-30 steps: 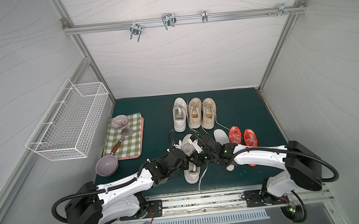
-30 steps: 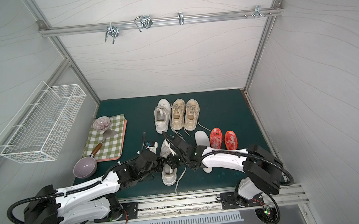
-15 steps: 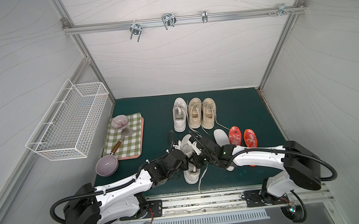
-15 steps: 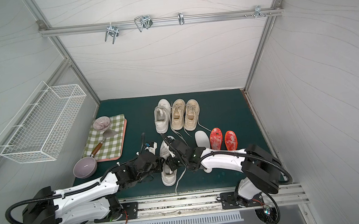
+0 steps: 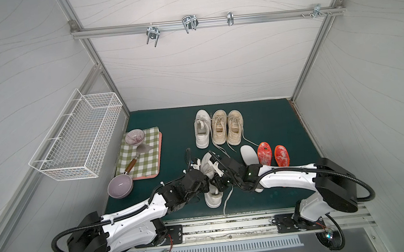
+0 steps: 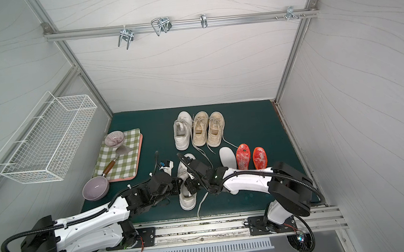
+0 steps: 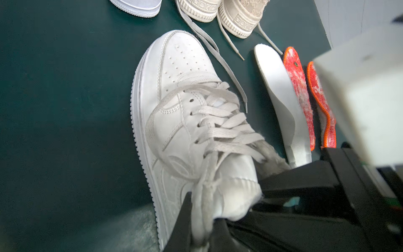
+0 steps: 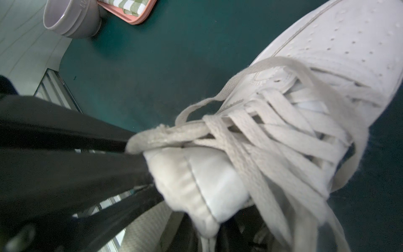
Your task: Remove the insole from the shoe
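Left of the shoe (image 5: 212, 199) the mat (image 5: 174, 159) lies open as far as the tray (image 5: 160, 145) and bowl (image 5: 120, 188). On my right a white insole (image 5: 248, 153) and two red insoles (image 5: 264, 152) lie near it; ahead, three shoes (image 5: 218, 127) in a row block me.

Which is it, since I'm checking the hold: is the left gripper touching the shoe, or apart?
Touching. The left wrist view shows the left gripper shut on the shoe, its fingers pinching the lace.

Soft, even light from overhead, with faint shadows. Straight lines bow at the edges in both top views. In the wrist views the shoe (image 7: 185, 122) blurs up close, and its toe is sharper.
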Tool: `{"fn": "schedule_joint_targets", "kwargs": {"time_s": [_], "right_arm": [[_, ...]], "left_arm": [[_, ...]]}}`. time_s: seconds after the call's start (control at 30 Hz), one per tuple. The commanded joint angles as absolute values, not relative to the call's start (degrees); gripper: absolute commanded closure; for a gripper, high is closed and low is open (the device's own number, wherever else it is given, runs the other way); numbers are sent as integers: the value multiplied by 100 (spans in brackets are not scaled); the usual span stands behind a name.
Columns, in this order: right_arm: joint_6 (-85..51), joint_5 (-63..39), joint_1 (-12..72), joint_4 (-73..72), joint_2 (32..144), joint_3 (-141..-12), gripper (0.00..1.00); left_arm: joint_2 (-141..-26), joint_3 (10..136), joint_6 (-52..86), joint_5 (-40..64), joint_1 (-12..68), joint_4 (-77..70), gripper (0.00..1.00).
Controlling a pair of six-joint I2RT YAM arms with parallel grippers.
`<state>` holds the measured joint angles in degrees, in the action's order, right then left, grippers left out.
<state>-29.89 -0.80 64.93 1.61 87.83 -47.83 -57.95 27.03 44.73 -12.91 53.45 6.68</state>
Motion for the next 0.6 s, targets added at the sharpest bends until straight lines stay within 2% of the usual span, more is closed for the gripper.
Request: {"fn": "schedule_joint_targets", "kwargs": {"time_s": [0.0,0.07,0.2,0.3,0.43,0.57], "right_arm": [[-2964,8,6537,974,8925,-4648,85],[-2930,-15,6539,1015,8844,-4663,86],[-2901,-128,6563,1048,8752,-4648,74],[-2836,-146,6646,1137,8854,-4692,70],[-2837,40,6799,1252,9109,-4737,70],[-2924,247,6820,1316,9315,-4725,74]], "left_arm": [[-5534,2891,4667,-1820,5172,67,100],[-5504,2883,4692,-1851,5144,135,100],[-5442,2806,4729,-1842,5056,150,100],[-5419,2789,4738,-1813,5027,140,100],[-5355,2777,4738,-1819,5014,145,100],[-5310,2777,4737,-1824,4988,198,100]]}}
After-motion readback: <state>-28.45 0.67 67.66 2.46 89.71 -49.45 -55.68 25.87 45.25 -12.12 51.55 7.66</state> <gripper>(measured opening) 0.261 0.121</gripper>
